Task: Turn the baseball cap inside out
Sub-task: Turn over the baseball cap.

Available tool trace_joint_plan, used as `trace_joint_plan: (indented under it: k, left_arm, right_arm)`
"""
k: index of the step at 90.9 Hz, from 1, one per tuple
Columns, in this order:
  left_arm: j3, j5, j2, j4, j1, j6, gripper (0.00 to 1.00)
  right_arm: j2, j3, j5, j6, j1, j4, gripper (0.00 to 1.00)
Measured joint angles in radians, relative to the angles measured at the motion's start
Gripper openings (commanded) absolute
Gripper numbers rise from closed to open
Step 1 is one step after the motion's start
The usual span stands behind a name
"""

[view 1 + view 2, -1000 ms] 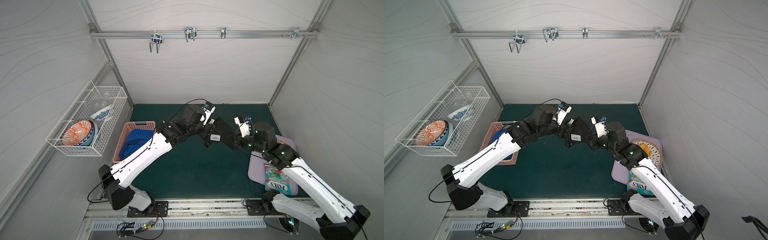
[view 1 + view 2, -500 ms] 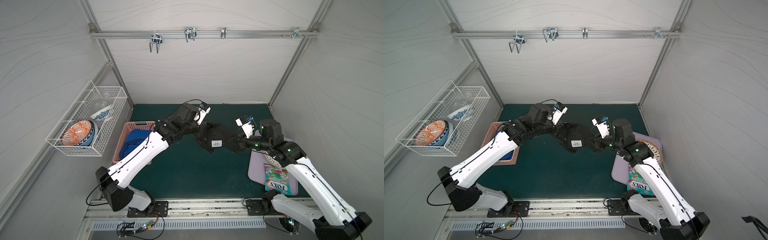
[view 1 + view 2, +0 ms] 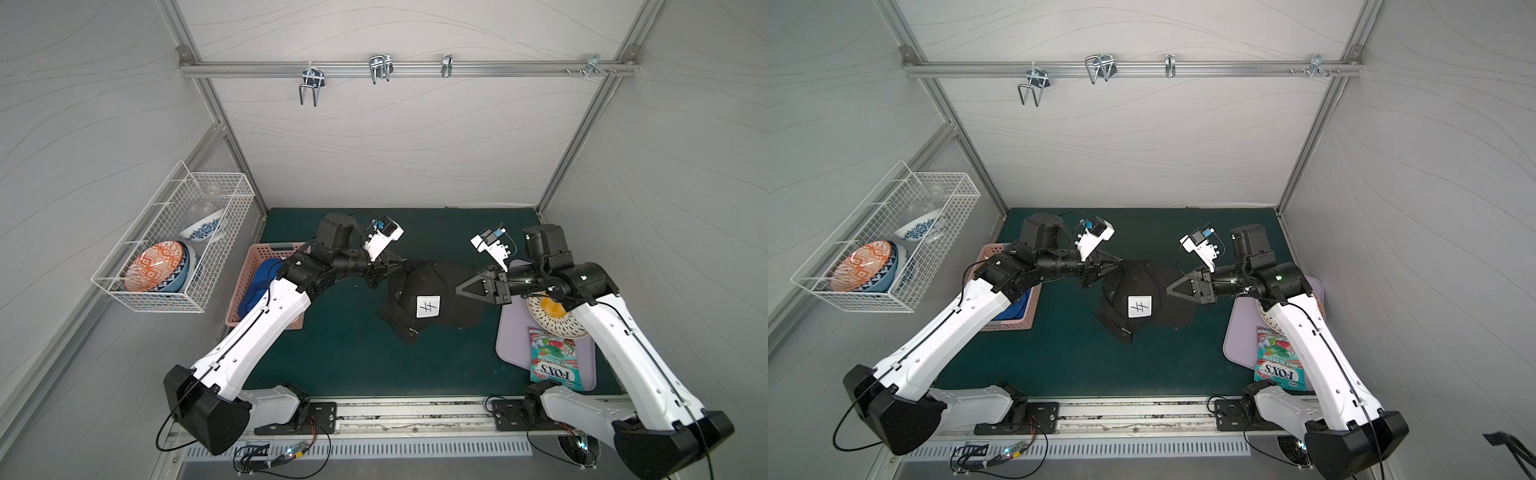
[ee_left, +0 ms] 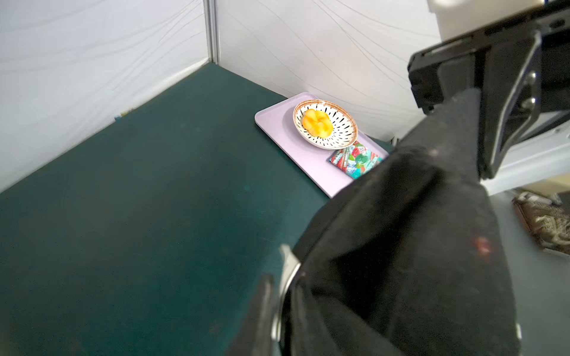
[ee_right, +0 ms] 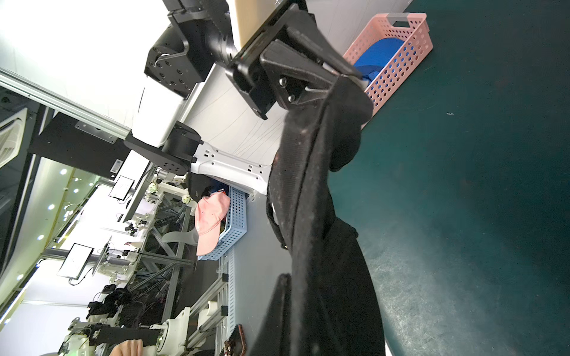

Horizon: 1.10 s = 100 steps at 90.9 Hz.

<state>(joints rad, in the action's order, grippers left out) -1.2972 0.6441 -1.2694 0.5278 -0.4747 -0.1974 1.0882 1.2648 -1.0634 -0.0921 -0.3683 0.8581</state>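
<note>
The green tabletop carries a pink perforated basket with a blue cap at its left edge and a lavender tray at its right. Near the middle, the black baseball cap is stretched between the two arms, its white label facing up. The left pincer is clenched on the cap's edge nearest the basket. The right pincer is clamped on the fabric of the opposite side.

In a top view, the plate is being partly covered by the right arm. In the left wrist view, the candy bag is being partly hidden by the baseball cap.
</note>
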Motion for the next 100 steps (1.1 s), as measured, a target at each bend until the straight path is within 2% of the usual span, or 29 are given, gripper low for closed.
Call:
trace_joint_plan:
  k: [11,26,34,41,58,64,75,89,94,100]
  left_arm:
    - [-0.017,-0.035,0.003,0.0,0.027,0.105,0.63]
    - [-0.011,-0.166,0.087,-0.018,0.039,0.311,0.84]
    - [-0.002,-0.183,0.146,-0.024,0.042,0.409,0.88]
    - [0.013,-0.154,0.174,-0.034,0.043,0.5,0.92]
    - [0.142,-0.039,0.161,-0.115,0.009,0.684,0.89]
    - [0.156,-0.019,0.13,-0.123,-0.024,0.712,0.84]
    - [0.155,0.002,0.078,-0.154,-0.069,0.726,0.61]
    - [0.153,0.012,0.05,-0.199,-0.077,0.734,0.46]
    - [0.151,0.014,0.043,-0.207,-0.077,0.727,0.3]
    - [0.15,0.008,0.036,-0.206,-0.077,0.717,0.0]
  right_arm:
    - [-0.035,-0.019,0.098,-0.04,0.004,-0.034,0.0]
    - [-0.089,-0.107,0.294,-0.141,0.005,-0.155,0.0]
    - [-0.087,-0.138,0.383,-0.178,0.005,-0.2,0.0]
    - [-0.087,-0.151,0.433,-0.201,0.005,-0.226,0.0]
    - [-0.087,-0.152,0.462,-0.224,0.005,-0.257,0.0]
    - [-0.087,-0.152,0.462,-0.231,0.005,-0.264,0.0]
    - [-0.087,-0.152,0.458,-0.235,0.0,-0.277,0.0]
    - [-0.086,-0.151,0.433,-0.235,-0.011,-0.277,0.0]
    - [-0.084,-0.151,0.42,-0.233,-0.013,-0.276,0.0]
    - [-0.079,-0.147,0.399,-0.23,-0.014,-0.272,0.0]
